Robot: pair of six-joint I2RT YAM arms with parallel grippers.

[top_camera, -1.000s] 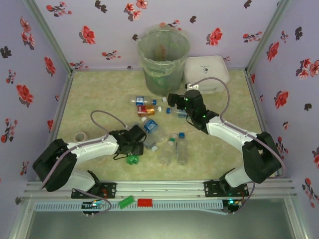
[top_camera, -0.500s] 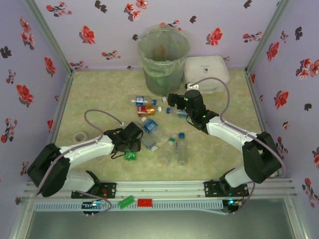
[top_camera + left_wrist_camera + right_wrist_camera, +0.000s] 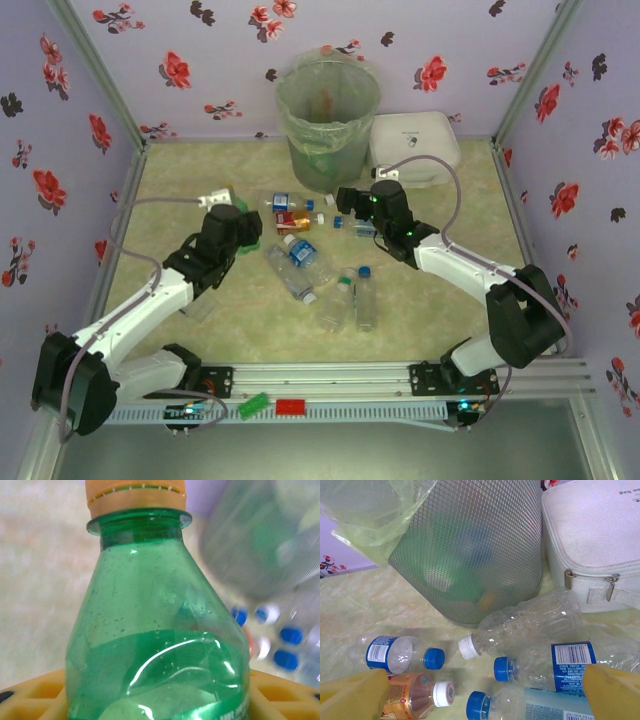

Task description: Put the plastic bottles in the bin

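Left gripper (image 3: 236, 212) clamped on green bottle (image 3: 155, 630), right gripper (image 3: 345, 198) spread wide above clear bottles (image 3: 530, 620), beside bin (image 3: 470, 555)

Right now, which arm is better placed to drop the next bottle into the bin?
Left. The left end effector is shut on a green bottle, ready to carry to the bin. The right end effector stands open above clear bottles beside the bin, holding nothing.
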